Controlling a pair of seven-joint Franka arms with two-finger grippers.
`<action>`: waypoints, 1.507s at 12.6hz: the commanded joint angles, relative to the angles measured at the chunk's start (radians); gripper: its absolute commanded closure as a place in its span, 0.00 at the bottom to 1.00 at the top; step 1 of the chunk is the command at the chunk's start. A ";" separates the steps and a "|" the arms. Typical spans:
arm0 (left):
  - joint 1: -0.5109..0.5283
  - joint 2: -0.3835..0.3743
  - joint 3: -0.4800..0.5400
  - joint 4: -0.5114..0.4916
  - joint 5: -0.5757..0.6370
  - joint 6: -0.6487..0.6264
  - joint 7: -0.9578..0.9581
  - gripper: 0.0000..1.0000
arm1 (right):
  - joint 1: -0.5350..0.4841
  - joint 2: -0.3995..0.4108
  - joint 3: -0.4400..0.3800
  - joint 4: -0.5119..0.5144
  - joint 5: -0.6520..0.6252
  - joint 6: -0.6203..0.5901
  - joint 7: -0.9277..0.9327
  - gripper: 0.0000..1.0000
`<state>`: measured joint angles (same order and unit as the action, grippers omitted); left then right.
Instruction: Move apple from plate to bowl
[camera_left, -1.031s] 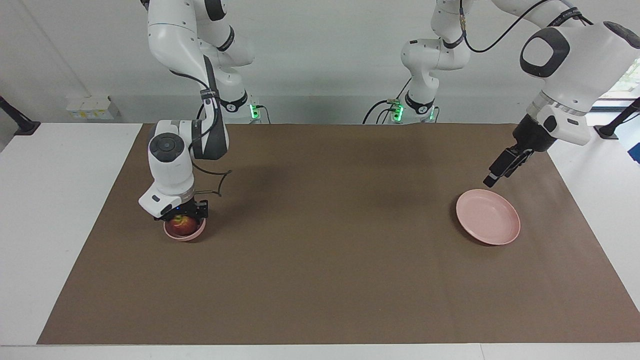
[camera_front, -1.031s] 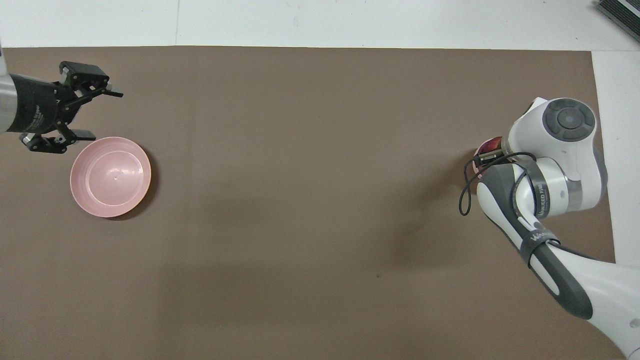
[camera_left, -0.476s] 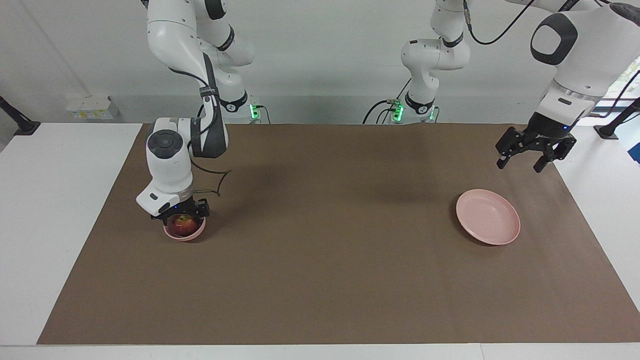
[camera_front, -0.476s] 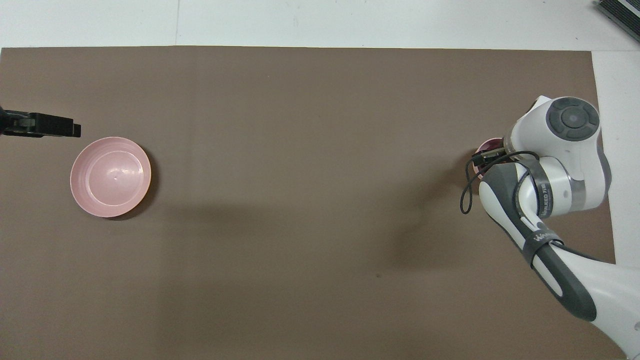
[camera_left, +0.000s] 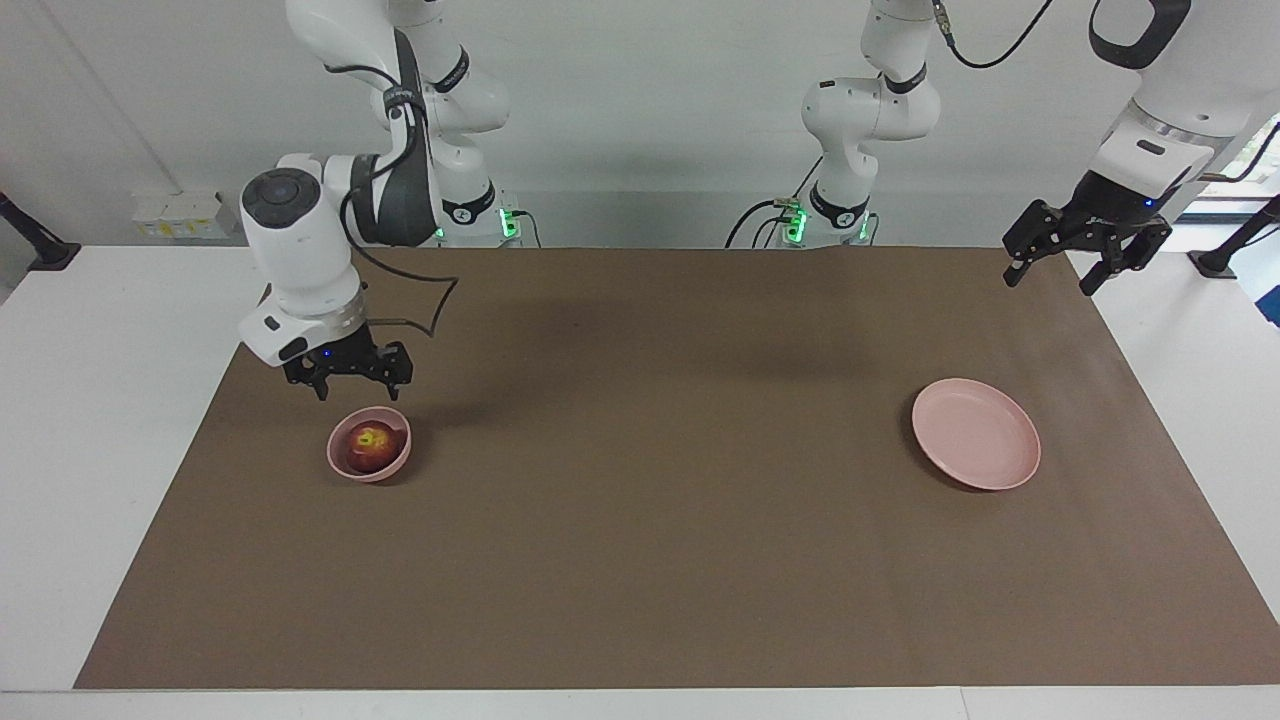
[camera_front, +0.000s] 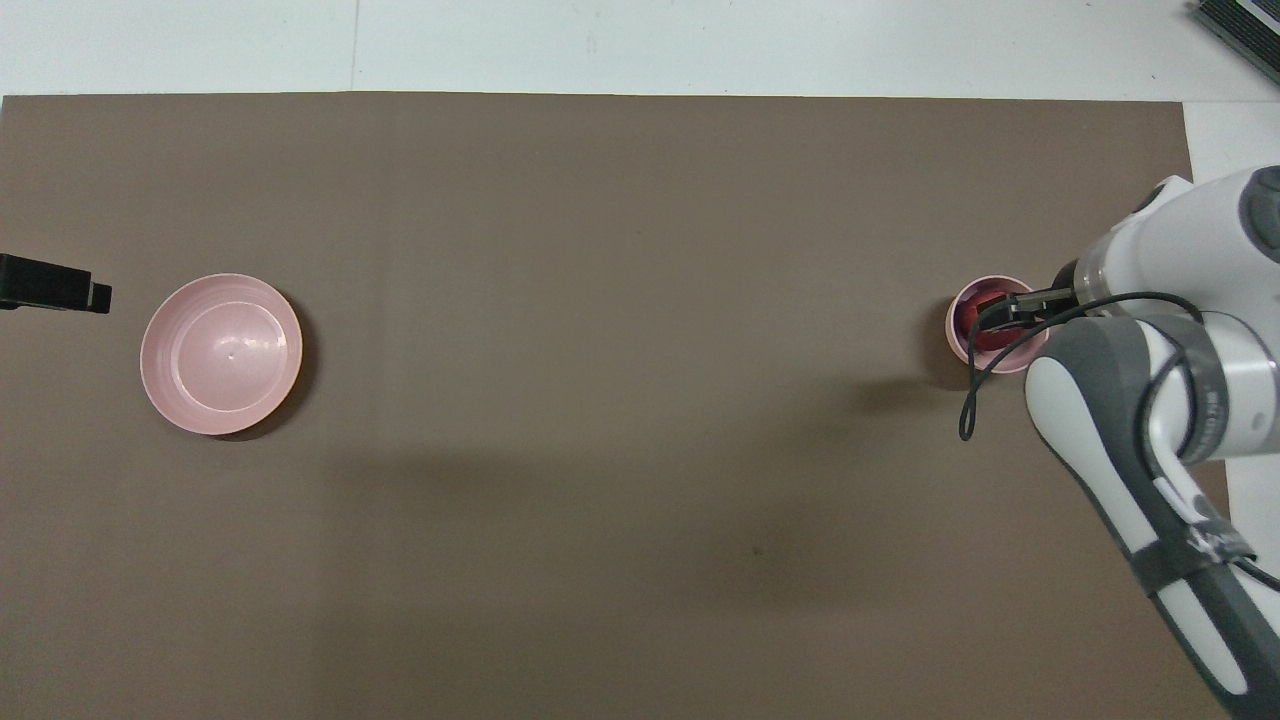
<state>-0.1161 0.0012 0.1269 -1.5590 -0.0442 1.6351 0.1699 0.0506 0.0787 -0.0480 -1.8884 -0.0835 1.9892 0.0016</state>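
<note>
You see the apple (camera_left: 372, 448) sitting in the bowl (camera_left: 345, 467), toward the right arm's end of the bench (camera_left: 640, 560). The apple is round, so it has no real long axis; its yellowish stem end faces up and slightly toward the robots. In the overhead view only part of the apple (camera_front: 985, 337) shows inside the bowl (camera_front: 962, 300), with the arm's cable crossing it.

Your right tool (camera_left: 346, 385) hangs in the air just above the bowl, clear of the apple, with its fingers spread and nothing between them.

The plate (camera_left: 975, 433) lies flat toward the left arm's end of the bench, with nothing on it. Your left tool (camera_left: 1054, 278) is raised over the mat's edge near that end, fingers spread apart, holding nothing; the overhead view shows only its tip (camera_front: 60, 296) beside the plate (camera_front: 221, 353).
</note>
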 joint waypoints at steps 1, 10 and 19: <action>-0.016 0.008 -0.003 -0.013 0.047 -0.009 -0.007 0.00 | -0.002 -0.097 0.005 0.006 0.065 -0.125 0.021 0.00; -0.028 0.040 -0.004 0.084 0.026 -0.115 0.051 0.00 | -0.003 -0.140 -0.007 0.319 0.059 -0.536 0.011 0.00; -0.024 0.007 -0.007 0.016 0.026 -0.104 0.048 0.00 | -0.035 -0.209 -0.010 0.236 0.114 -0.526 -0.005 0.00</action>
<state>-0.1313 0.0355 0.1097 -1.5062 -0.0130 1.5379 0.2235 0.0384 -0.0978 -0.0600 -1.6157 -0.0044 1.4569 0.0029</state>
